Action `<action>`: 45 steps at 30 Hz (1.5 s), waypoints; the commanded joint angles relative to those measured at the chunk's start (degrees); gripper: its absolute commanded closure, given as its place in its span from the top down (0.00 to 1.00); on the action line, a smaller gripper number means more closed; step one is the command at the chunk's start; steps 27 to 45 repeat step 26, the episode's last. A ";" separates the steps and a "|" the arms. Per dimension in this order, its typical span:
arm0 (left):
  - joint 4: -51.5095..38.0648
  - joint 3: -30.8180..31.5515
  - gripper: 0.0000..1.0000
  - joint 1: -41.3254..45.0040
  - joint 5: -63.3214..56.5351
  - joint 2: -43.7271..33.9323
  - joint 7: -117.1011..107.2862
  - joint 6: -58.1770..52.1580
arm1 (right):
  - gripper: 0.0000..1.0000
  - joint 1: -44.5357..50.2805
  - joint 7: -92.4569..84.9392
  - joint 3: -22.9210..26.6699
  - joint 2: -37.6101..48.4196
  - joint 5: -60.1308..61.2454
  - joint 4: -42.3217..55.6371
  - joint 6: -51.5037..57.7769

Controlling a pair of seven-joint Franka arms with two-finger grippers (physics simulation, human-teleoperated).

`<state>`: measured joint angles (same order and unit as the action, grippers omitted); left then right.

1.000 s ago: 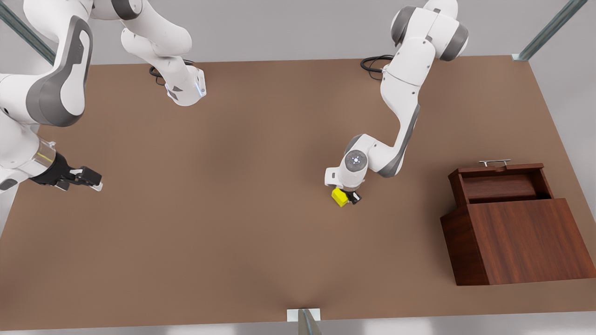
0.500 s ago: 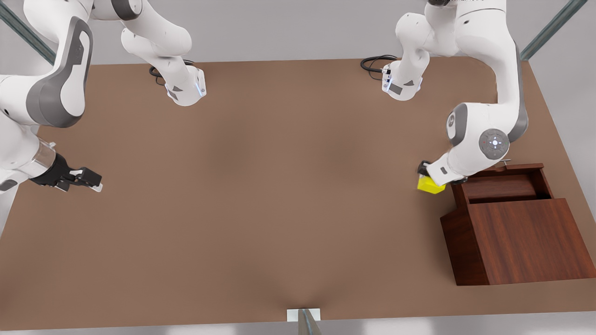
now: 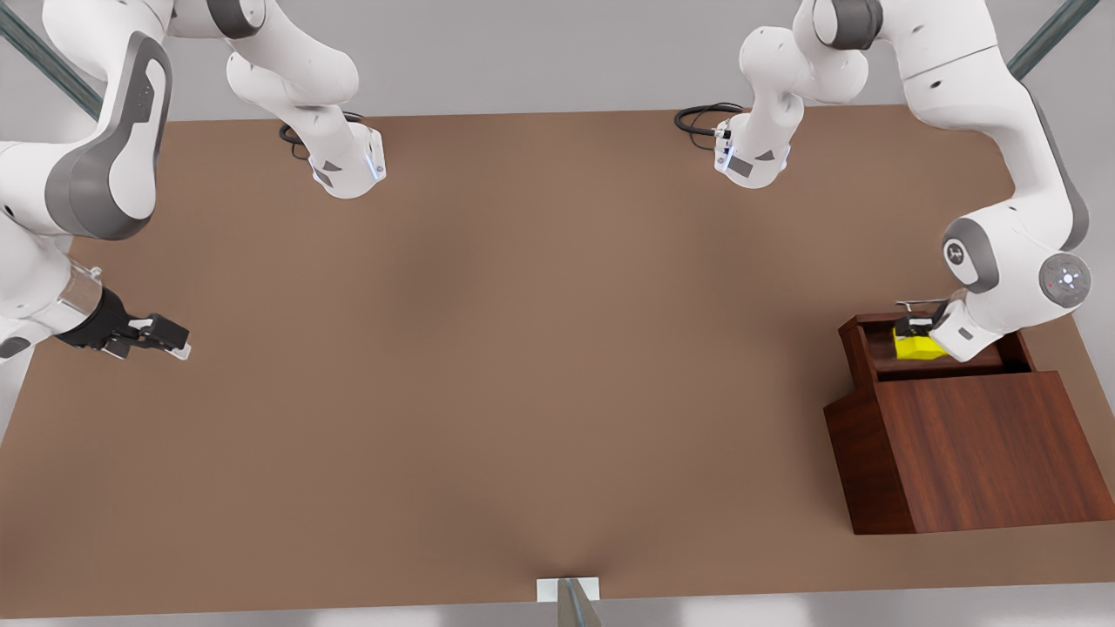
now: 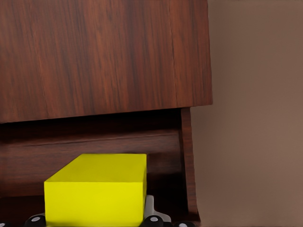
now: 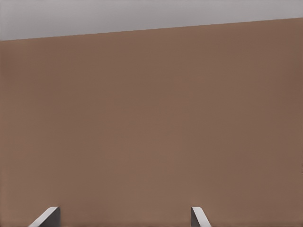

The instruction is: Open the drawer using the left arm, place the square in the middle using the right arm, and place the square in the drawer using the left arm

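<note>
The small bright yellow cube (image 3: 919, 346) is held pinched in the left arm's black two-finger gripper (image 3: 915, 335) above the pulled-out tray of the dark reddish-brown wood-grain cabinet (image 3: 976, 444), near the tray's thin silver bar handle (image 3: 915, 304). In the left wrist view the cube (image 4: 97, 189) is seen against the tray's inner wall (image 4: 185, 156). The right arm's gripper (image 3: 161, 335), fingers spread apart, is parked over the matte brown tabletop (image 3: 488, 348) at the front view's left, waiting. If the cube is released too close to the handle-side wall, it could catch the rim and tip out; a tilted release could make it tumble.
</note>
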<state>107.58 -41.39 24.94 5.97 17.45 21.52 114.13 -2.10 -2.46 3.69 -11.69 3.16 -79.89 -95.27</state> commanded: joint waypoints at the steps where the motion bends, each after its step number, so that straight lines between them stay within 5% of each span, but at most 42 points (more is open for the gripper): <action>1: 0.00 -0.01 0.72 -0.07 0.62 0.22 0.02 0.22 | 1.00 0.08 0.00 0.00 0.00 0.00 0.00 0.00; 2: 0.00 -0.01 0.72 -0.86 0.62 0.39 0.02 0.22 | 1.00 -0.01 0.00 0.00 0.00 -0.09 0.00 0.00; 4: 0.00 -0.01 1.00 -0.95 0.71 0.83 0.02 0.31 | 1.00 -0.01 0.00 0.00 0.00 0.00 0.00 0.00; 10: -0.44 -0.45 1.00 -0.68 0.79 -0.13 0.02 -1.98 | 1.00 -0.01 0.00 0.00 -0.08 0.00 0.09 -0.09; 13: -8.87 2.36 1.00 0.02 0.79 -0.66 -0.51 -8.04 | 1.00 0.08 0.00 0.00 0.00 0.00 0.09 0.00; 17: -24.34 13.08 1.00 -0.77 0.62 4.00 -6.84 -10.06 | 1.00 0.08 0.00 0.00 0.00 -0.09 0.09 0.00; 20: -27.42 38.56 1.00 -18.60 -7.99 2.15 -10.35 -10.06 | 1.00 -0.01 0.09 0.00 0.09 0.00 0.18 0.00; 22: -26.98 45.43 1.00 -21.69 -11.60 0.57 -13.61 -9.98 | 1.00 -0.01 0.00 0.00 0.09 -0.09 0.18 0.00; 45: -26.46 45.52 1.00 -21.60 -11.60 0.31 -14.31 -10.15 | 1.00 -0.01 0.00 0.00 0.09 0.00 0.09 0.00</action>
